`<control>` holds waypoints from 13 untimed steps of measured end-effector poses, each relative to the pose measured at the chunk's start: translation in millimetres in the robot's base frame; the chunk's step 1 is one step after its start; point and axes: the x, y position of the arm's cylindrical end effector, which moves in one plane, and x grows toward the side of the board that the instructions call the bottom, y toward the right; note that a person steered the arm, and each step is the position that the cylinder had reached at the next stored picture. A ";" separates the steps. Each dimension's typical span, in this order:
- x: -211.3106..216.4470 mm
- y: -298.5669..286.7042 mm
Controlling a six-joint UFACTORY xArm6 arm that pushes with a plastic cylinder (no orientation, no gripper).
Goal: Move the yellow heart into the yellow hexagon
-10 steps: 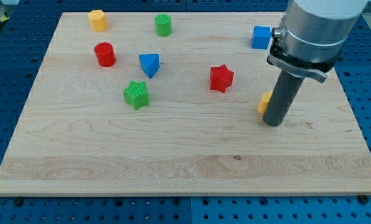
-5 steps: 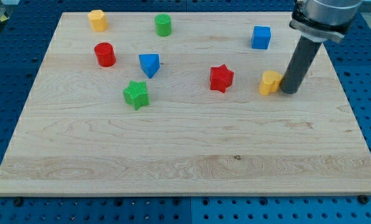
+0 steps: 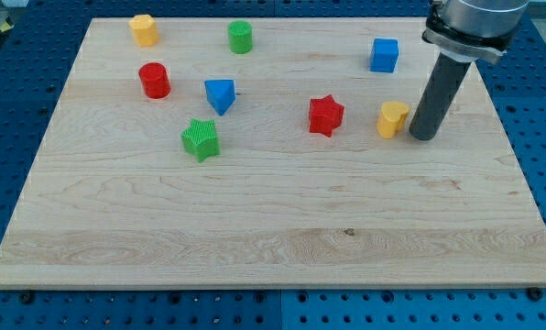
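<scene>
While my tip (image 3: 423, 137) stands just right of the yellow heart (image 3: 392, 119), bare rod pinching nothing, the push has barely begun; next, a long leftward shove toward the far-left yellow hexagon (image 3: 144, 30).

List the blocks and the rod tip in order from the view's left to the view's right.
yellow hexagon → red cylinder → green star → blue triangle → green cylinder → red star → blue cube → yellow heart → my tip
</scene>
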 end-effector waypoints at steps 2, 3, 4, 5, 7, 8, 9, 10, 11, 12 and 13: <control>-38.2 -42.7; -57.7 -76.2; -58.4 -106.2; -77.3 -143.4; -118.4 -224.5; -139.6 -267.3; -161.3 -307.3; -176.0 -339.0; -176.8 -340.4; -176.8 -340.4; -164.4 -331.8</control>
